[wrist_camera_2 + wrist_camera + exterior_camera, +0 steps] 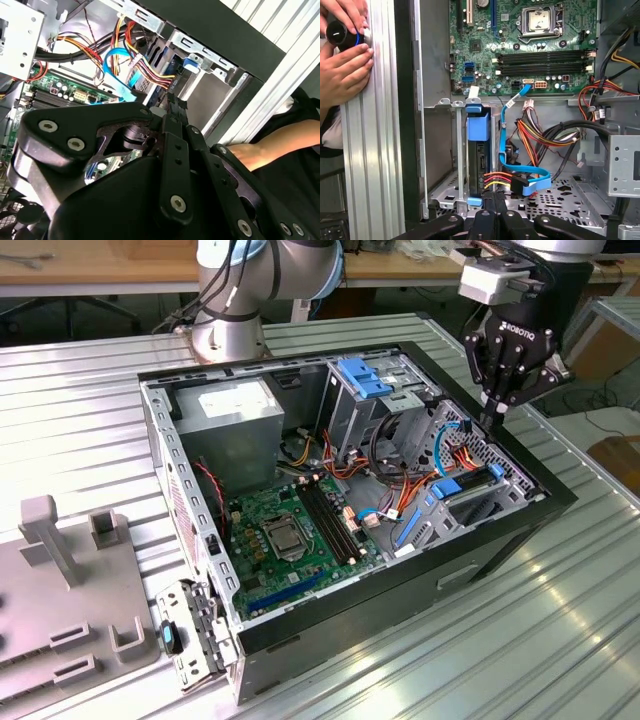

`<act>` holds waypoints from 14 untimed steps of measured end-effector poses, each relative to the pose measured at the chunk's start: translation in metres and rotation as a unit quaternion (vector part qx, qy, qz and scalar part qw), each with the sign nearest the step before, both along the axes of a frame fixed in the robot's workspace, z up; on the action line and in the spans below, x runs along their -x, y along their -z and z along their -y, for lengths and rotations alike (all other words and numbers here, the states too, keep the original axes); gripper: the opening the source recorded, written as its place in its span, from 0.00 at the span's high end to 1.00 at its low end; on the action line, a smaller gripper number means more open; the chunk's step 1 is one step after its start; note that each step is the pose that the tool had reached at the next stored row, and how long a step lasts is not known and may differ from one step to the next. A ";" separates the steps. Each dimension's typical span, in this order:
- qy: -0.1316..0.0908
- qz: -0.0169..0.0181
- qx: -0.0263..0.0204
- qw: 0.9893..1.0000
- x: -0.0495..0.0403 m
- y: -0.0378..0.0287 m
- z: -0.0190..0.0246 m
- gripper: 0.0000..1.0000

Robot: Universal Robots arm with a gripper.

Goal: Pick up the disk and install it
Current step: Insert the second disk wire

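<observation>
The gripper was seen poised over the open computer case, its fingers pressed together with nothing between them. Just beyond the fingertips, the disk was found seated upright in its bay, blue rails showing. Farther off, the motherboard was visible.
</observation>
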State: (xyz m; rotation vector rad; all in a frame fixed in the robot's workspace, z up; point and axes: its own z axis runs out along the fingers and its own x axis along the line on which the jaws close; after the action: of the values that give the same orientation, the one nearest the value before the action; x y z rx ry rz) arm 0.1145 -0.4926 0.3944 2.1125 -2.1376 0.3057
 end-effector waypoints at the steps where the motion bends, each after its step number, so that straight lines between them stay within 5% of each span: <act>1: 0.000 0.000 0.003 1.000 0.0001 0.0000 -0.0029 0.89; 5: 0.000 0.000 0.008 1.000 0.0007 0.0000 -0.0109 0.89; 11: 0.000 0.000 0.008 1.000 0.0023 0.0000 -0.0119 0.88; 14: 0.000 0.000 0.008 1.000 0.0040 0.0000 -0.0132 0.76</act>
State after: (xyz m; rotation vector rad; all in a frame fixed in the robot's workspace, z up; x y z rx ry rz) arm 0.1104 -0.4794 0.3944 2.1038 -2.1278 0.3220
